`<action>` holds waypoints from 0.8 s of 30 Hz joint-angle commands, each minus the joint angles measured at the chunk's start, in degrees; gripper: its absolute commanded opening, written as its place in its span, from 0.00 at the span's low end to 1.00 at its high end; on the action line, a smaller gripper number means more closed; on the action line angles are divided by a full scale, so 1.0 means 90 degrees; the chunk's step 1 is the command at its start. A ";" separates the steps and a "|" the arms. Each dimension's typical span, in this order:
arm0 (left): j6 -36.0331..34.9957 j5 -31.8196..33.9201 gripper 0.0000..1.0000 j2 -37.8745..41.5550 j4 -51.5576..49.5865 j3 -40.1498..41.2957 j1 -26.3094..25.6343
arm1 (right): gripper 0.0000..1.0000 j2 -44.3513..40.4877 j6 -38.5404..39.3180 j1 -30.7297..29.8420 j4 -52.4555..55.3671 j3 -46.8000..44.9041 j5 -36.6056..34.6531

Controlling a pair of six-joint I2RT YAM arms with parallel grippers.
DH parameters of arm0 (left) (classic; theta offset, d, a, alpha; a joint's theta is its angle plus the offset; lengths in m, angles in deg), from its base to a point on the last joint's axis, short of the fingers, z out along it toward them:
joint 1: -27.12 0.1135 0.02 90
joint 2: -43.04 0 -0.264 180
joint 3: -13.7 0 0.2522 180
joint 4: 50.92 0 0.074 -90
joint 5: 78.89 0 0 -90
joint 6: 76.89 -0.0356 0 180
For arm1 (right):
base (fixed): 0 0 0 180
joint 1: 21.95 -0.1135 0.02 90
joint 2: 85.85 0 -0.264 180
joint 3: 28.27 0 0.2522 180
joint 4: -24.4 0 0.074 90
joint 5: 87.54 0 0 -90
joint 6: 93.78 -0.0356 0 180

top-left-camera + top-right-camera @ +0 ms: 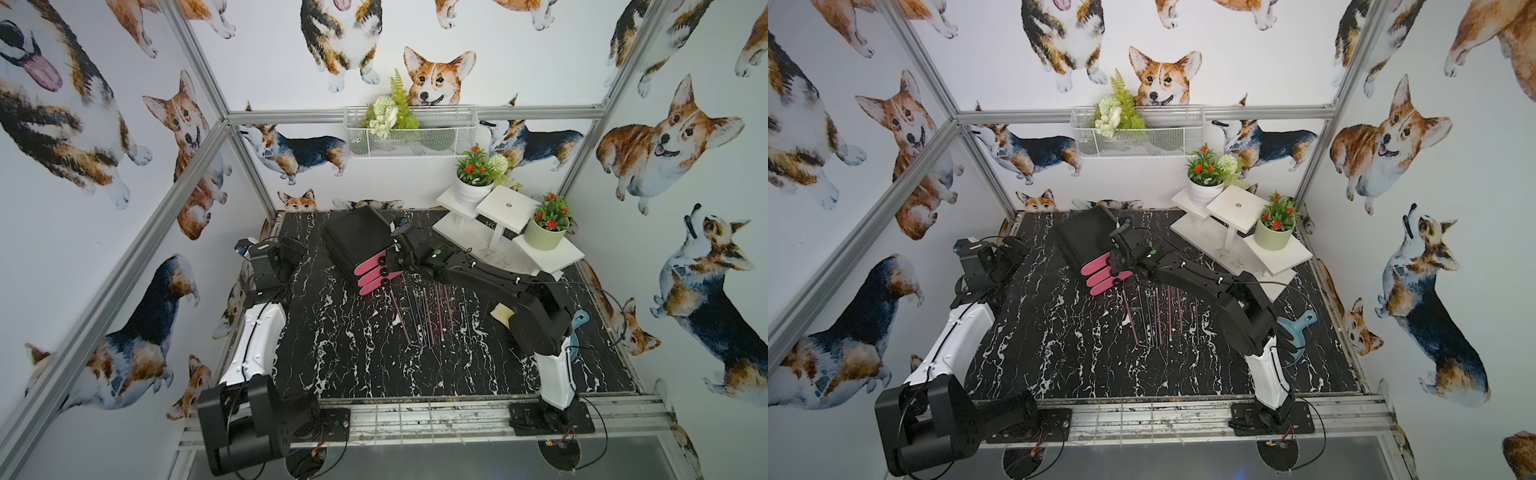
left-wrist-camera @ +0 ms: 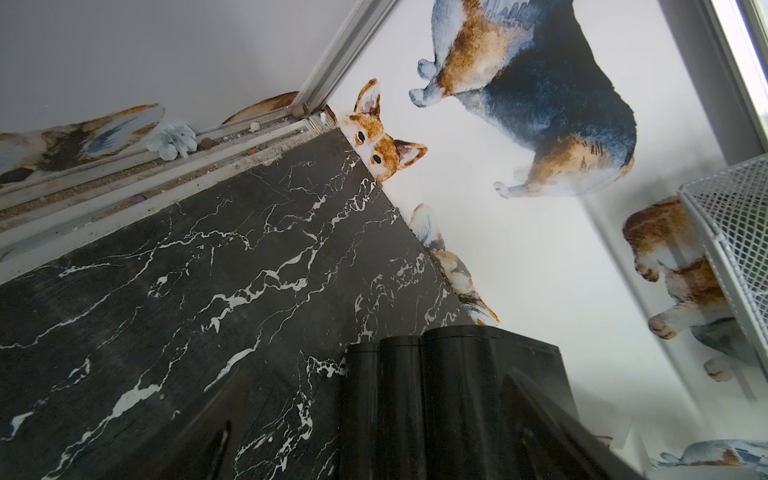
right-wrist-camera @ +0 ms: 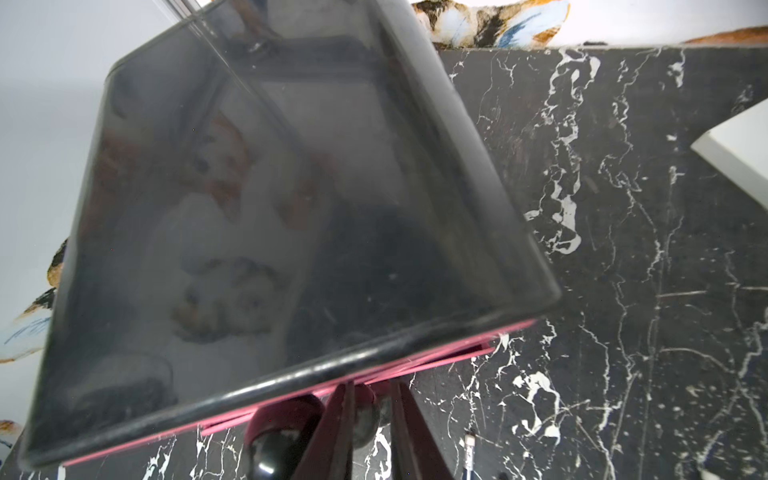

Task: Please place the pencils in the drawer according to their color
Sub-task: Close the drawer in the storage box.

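Note:
The drawer [image 1: 353, 241] is a black cabinet with three stacked pink fronts, standing at the back left of the marble table in both top views. My right gripper [image 1: 390, 261] is at those fronts. In the right wrist view its fingers [image 3: 332, 432] are shut on a round black knob [image 3: 368, 413]; which front it belongs to I cannot tell. A thin pink edge [image 3: 478, 349] shows below the cabinet's top rim. The pencils [image 1: 424, 311], pink and dark, lie side by side on the table in front of the drawer [image 1: 1084, 237]. My left gripper [image 1: 291, 249] hangs open left of the cabinet [image 2: 436, 395], holding nothing.
A white tiered stand [image 1: 507, 208] with two potted plants fills the back right corner. On the back wall hangs a white wire basket [image 1: 409, 141]. A blue scoop [image 1: 579, 322] and a pale yellow pad [image 1: 503, 313] lie beside the right arm.

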 commanded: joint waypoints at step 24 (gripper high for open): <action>-0.0063 -0.0004 1.00 -0.0020 0.0022 -0.0073 0.0004 | 0.40 -0.1020 -0.0803 0.0191 -0.3437 -0.3036 0.1269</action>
